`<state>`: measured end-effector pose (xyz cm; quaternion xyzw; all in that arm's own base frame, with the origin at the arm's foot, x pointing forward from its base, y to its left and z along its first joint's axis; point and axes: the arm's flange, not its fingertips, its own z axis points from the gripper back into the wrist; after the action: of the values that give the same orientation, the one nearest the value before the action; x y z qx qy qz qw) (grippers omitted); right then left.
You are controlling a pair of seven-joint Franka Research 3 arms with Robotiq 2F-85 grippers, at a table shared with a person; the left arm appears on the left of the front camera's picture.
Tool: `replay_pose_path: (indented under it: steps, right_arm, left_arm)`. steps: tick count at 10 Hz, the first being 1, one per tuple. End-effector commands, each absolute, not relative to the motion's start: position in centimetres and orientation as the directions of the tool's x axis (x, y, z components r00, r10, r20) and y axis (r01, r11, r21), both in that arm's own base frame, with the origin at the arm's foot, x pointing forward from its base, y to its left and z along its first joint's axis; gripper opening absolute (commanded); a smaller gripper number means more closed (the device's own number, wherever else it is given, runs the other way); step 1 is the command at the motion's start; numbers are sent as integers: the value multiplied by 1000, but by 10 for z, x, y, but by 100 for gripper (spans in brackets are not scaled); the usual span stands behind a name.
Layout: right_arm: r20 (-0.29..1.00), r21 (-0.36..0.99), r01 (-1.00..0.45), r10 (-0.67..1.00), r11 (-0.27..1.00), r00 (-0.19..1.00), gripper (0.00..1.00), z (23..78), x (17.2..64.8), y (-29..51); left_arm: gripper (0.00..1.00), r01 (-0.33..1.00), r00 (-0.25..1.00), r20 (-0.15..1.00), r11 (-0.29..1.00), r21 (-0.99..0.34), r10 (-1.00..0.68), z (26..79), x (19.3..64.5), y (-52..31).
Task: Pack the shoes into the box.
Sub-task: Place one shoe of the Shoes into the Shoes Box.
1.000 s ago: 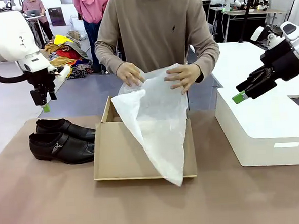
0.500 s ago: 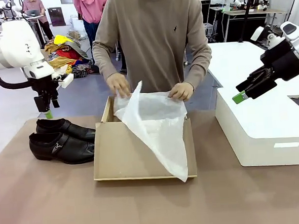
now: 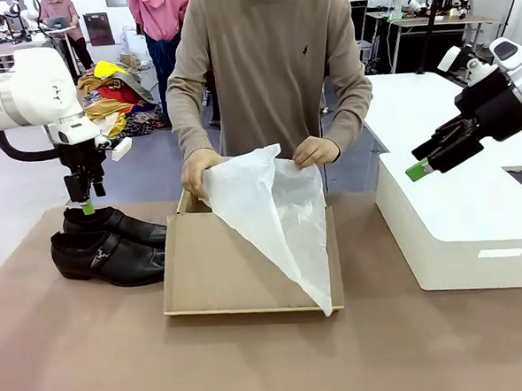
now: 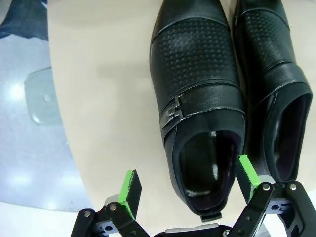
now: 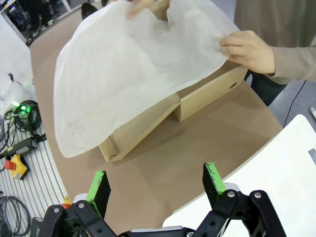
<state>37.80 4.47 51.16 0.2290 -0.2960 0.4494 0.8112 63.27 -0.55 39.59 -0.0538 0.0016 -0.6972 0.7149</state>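
Left claw (image 4: 188,178) spread, directly above the shoes (image 4: 197,74); one heel opening (image 4: 207,170) lies between its pads (image 4: 130,190). Descend straight, pinch that collar wall only; the box (image 3: 212,269) lies off to its side

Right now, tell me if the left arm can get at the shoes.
Probably yes: the open left gripper hangs just above the heel of one shoe, nothing between, and the person's hands are at the box.

Even overhead light is washing my table (image 3: 76,366) brightly, casting only soft shadows beside the shoes (image 4: 197,74), whose glossy leather is catching faint glare. My wrist views are bending at the edges; the person's far hand (image 5: 140,6) is blurring, perhaps from motion.
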Motion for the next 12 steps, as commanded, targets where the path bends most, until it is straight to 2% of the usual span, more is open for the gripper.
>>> replay_pose_path:
  steps: [1,12]
  right_arm:
    - [710,98,-878,585,469,392,100,510,381,44]
    - [710,98,-878,585,469,392,100,510,381,44]
  left_arm:
    - [100,996,22,52,17,-92,-998,393,641,-4]
    - [100,996,-17,50,-21,-87,-999,354,650,6]
